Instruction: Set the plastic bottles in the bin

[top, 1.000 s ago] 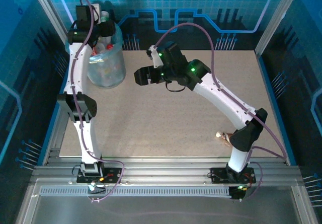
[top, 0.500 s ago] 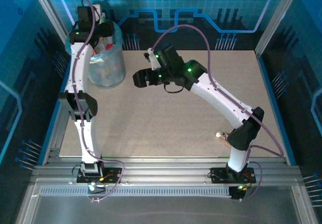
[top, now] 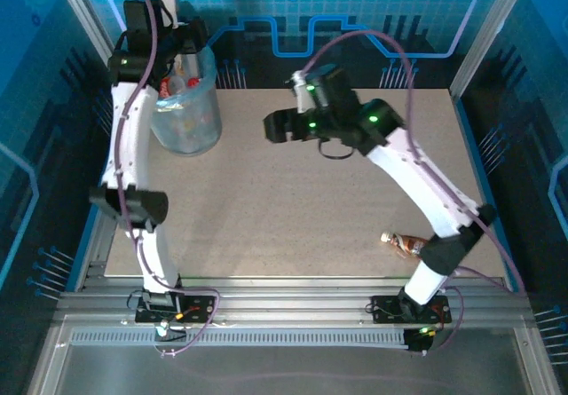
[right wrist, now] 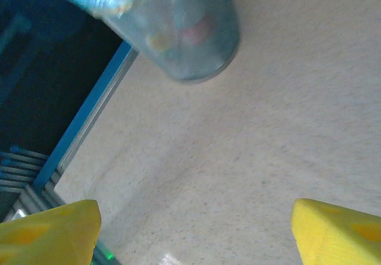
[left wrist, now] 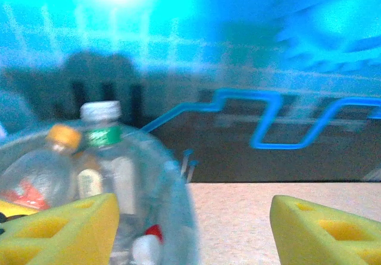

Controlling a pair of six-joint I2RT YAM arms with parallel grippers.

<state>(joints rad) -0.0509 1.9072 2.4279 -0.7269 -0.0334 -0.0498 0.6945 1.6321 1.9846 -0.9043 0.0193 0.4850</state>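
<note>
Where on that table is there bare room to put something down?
The widest bare patch of the table lies between the bin, the left arm and the right arm. The far right corner is bare too. Crowded: the bin, holding bottles, and the brown bottle by the right arm's base.

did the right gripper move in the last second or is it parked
Yes. In the top view the right gripper has shifted rightward, away from the bin, widening the gap between them.
</note>
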